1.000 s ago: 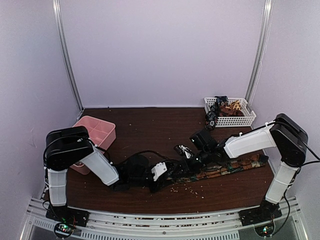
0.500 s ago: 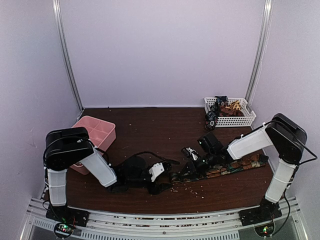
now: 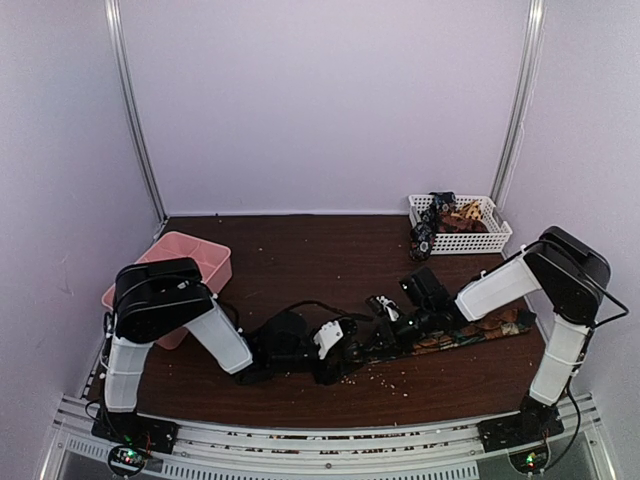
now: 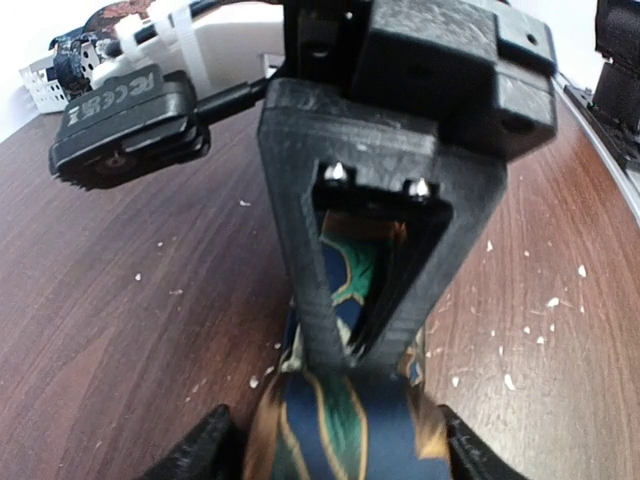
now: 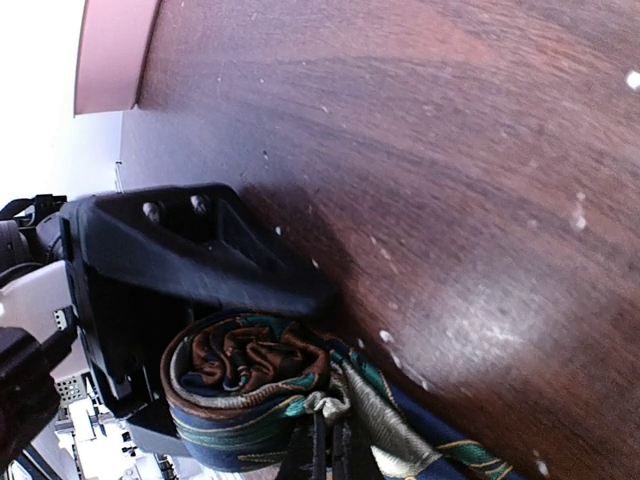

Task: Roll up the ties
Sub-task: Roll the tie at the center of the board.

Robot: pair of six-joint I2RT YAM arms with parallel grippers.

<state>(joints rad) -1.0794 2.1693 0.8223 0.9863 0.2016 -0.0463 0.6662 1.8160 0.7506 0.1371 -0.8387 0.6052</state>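
Evidently the left end effector (image 4: 335, 447) was closing around the coiled tie (image 5: 250, 385) to grip it; the right end effector (image 4: 352, 342) pinched the fabric beside the coil.

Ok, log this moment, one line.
rolling | tie: coil begun, tail flat on table | left fingers: open around coil, closing | right fingers: pinch tie by coil

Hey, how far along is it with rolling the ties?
Partway. One end of the tie is wound into a small coil between the left gripper's closing fingers, the right gripper pinching the fabric beside it. Most of its length lies flat, unrolled. Other ties sit in the white basket; rolled or not, I cannot tell.
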